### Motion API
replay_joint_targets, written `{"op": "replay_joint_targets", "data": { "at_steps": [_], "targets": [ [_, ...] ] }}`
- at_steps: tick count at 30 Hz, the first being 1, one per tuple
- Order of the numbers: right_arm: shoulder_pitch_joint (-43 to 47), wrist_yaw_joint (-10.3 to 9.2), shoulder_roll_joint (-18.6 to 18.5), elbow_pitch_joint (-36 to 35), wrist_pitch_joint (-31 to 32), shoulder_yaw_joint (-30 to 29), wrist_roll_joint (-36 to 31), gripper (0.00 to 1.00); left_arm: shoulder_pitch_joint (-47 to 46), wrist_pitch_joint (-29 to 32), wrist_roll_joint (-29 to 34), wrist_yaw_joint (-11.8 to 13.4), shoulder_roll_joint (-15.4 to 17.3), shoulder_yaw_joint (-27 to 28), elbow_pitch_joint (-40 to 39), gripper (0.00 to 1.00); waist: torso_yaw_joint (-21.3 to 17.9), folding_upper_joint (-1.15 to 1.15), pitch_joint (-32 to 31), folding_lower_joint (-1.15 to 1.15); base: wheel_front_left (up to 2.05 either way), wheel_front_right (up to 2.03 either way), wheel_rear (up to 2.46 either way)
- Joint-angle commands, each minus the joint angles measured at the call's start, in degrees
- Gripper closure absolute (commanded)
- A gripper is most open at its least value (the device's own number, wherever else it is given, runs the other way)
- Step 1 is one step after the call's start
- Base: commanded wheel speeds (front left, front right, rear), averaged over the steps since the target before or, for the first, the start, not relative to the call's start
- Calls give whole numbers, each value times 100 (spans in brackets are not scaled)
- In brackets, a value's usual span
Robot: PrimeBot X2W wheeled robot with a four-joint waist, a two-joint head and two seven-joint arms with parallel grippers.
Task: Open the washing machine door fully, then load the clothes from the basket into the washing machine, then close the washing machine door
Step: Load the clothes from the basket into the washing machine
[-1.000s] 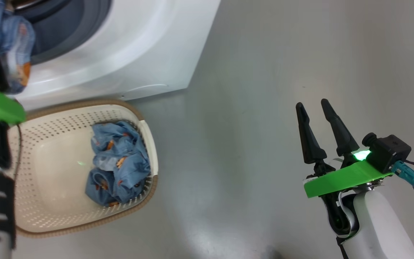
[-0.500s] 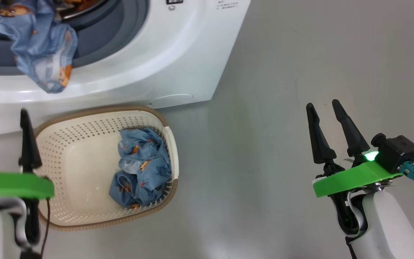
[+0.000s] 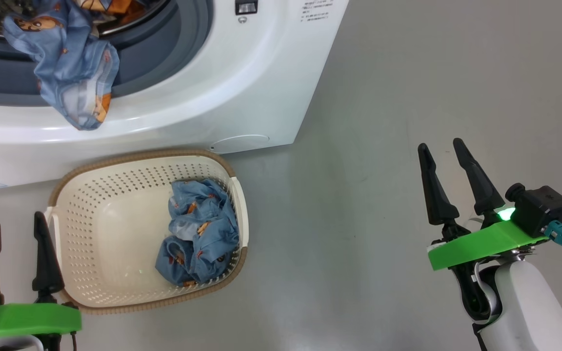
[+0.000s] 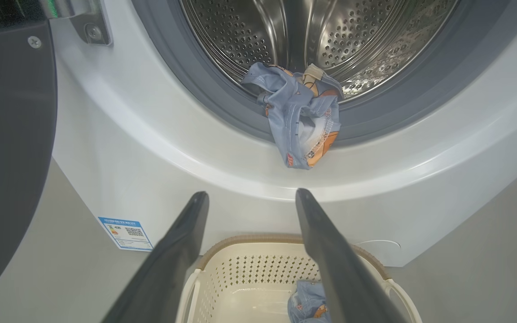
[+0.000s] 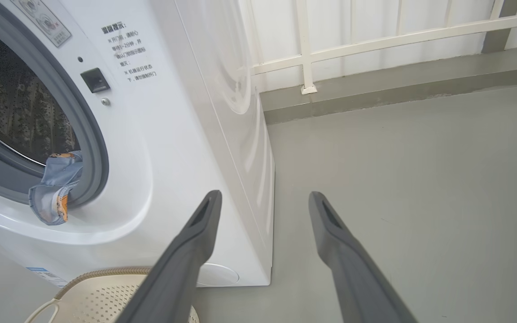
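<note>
Head view: basket [image 3: 139, 155] on the floor [image 3: 383, 97], just in front of the washing machine [image 3: 242, 73]. One bundle of clothes [image 3: 198, 231] lies in it, pressed against the basket's right wall, long axis running along that wall, near to far. Left gripper [image 3: 16, 219] sits just beside the basket's near-left corner, fingers apart, nothing between them. Right gripper [image 3: 440, 144] is well apart over bare floor, fingers likewise spread and empty.

Relation that matters: the bundle lies forward and to the right of the left fingers, across the basket's bare bottom. The left arm is clearly nearer (the right would have to cross open floor), so the next pick likely falls to it, fingers straddling the bundle's short width.

Left wrist view: adds what the head view crops. Washing machine door [image 4: 7, 134] stands swung open at the left edge, steel drum [image 4: 294, 31] straight ahead. A draped garment [image 4: 303, 121] hangs from the drum over the grey gasket [image 4: 222, 103] onto the white front, half in, half out. Judgement: it needs pushing in before the door can seal. The bundle here is a scrap at the bottom edge, beside one finger.

Right wrist view: machine's side panel, latch socket [image 5: 93, 80], white railing [image 5: 375, 40] behind; basket rim at lower left.
</note>
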Motion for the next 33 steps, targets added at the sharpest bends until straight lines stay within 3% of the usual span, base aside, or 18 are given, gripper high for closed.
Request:
{"op": "replay_joint_targets", "data": {
  "at_steps": [1,12,24,33],
  "targets": [
    [125,9,-22,-116,-27,135,-27,0,59,-30,38,-14,69,219,-189,0,3,0,3,0,0,0,0],
    [97,9,-1,-157,-27,84,-44,0,-388,-30,-114,-14,188,4,74,0,15,0,122,0,0,0,0],
    [-57,9,95,-196,-27,59,-66,0,-2024,-30,-392,-14,578,-642,1359,0,-1,0,451,0,0,0,0],
    [-161,9,157,-209,-27,80,-62,0,-2855,-30,-425,-14,663,-931,2272,0,-109,0,613,0,0,0,0]
  ]
}}
